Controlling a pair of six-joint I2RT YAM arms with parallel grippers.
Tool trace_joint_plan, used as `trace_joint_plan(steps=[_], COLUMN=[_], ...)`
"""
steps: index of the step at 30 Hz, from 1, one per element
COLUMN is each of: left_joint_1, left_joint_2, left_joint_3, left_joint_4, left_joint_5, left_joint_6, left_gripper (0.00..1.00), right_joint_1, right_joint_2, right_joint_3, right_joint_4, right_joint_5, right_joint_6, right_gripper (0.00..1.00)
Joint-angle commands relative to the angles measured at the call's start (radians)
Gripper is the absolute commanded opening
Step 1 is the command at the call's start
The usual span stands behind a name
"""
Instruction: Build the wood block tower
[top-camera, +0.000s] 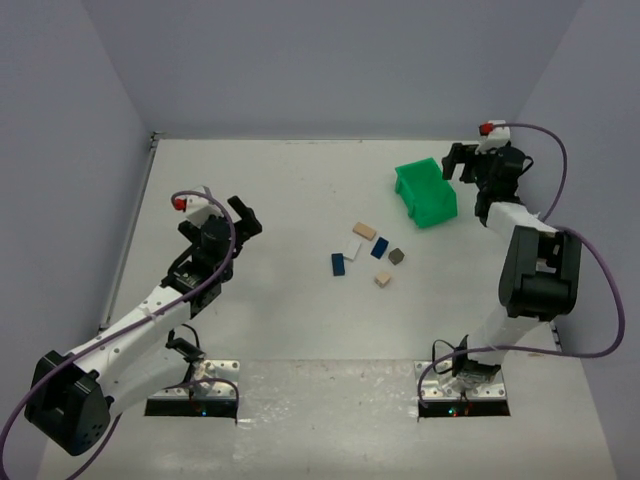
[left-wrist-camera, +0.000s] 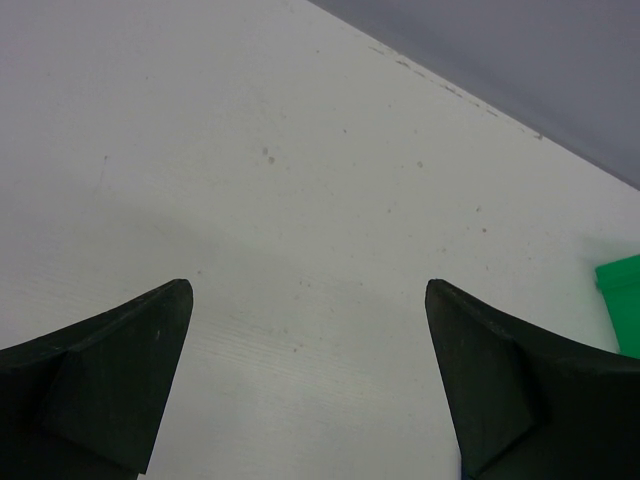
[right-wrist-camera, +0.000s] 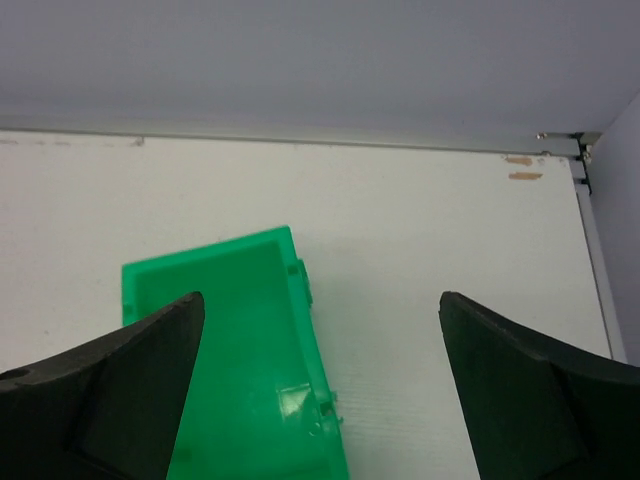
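Note:
Several small wooden blocks lie loose and flat on the table middle, not stacked: a tan plank (top-camera: 364, 230), a pale plank (top-camera: 351, 249), a dark blue piece (top-camera: 338, 264), a second blue piece (top-camera: 380, 249), a dark grey cube (top-camera: 397, 256) and a tan cube (top-camera: 382, 280). My left gripper (top-camera: 245, 219) is open and empty, well left of the blocks; its wrist view shows bare table between the fingers (left-wrist-camera: 130, 350). My right gripper (top-camera: 458, 160) is open and empty, above the right edge of the green bin, far from the blocks.
A green plastic bin (top-camera: 426, 192) stands at the back right, empty inside in the right wrist view (right-wrist-camera: 245, 370); its corner shows in the left wrist view (left-wrist-camera: 622, 300). Grey walls close the table at back and sides.

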Motion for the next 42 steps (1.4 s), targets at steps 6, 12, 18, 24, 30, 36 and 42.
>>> trace_joint_plan(steps=[6, 12, 18, 24, 30, 36, 42], left_joint_1=[0.007, 0.008, 0.007, 0.007, 0.007, 0.007, 0.007], left_joint_2=[0.024, 0.064, 0.083, 0.064, 0.038, 0.044, 0.061], left_joint_3=[0.079, 0.074, 0.062, 0.038, 0.017, 0.017, 0.024], left_joint_4=[0.004, 0.049, 0.076, 0.100, 0.122, 0.125, 0.120], left_joint_5=[0.110, 0.155, 0.197, 0.250, 0.266, 0.262, 0.254], left_joint_6=[0.018, 0.029, 0.039, 0.049, 0.053, 0.054, 0.055], left_gripper=[1.00, 1.00, 1.00, 1.00, 1.00, 1.00, 1.00], right_joint_1=[0.049, 0.331, 0.566, 0.710, 0.725, 0.726, 0.727], right_joint_2=[-0.302, -0.493, -0.572, -0.598, -0.514, -0.422, -0.358], right_joint_3=[0.004, -0.161, -0.340, -0.506, -0.552, -0.526, -0.501], right_joint_4=[-0.394, -0.566, -0.622, -0.537, -0.449, -0.430, -0.438], right_joint_5=[0.005, 0.301, 0.405, 0.435, 0.237, 0.191, 0.237], right_joint_6=[0.147, 0.220, 0.382, 0.388, 0.203, 0.121, 0.101], right_gripper=[0.99, 0.99, 0.99, 0.99, 0.99, 0.91, 0.62])
